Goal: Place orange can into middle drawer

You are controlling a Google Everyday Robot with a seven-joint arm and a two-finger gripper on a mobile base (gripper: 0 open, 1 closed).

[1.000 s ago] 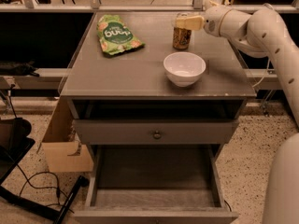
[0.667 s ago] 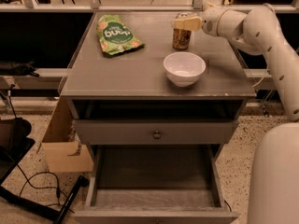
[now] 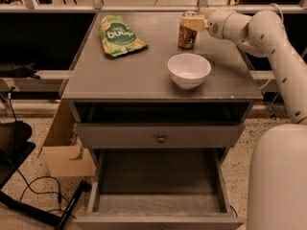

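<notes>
Robot gripper (image 3: 192,22) meets orange can (image 3: 186,36) on the cabinet top (image 3: 134,75)

The can stands upright at the back right, behind a white bowl (image 3: 189,70); whether the gripper has clamped it cannot be told. The middle drawer (image 3: 158,178) is pulled open below, well apart from the can.

orange can (image 3: 187,37): standing upright at the far side of the bench (image 3: 144,75), showing brown-orange patterned sides, its upper part sitting right against the tool (image 3: 193,23).
middle drawer (image 3: 158,204): sitting pulled out, well below the tool and nearer the camera, showing a flat grey floor and thin side walls.
tool: hovering at the can's top.
</notes>
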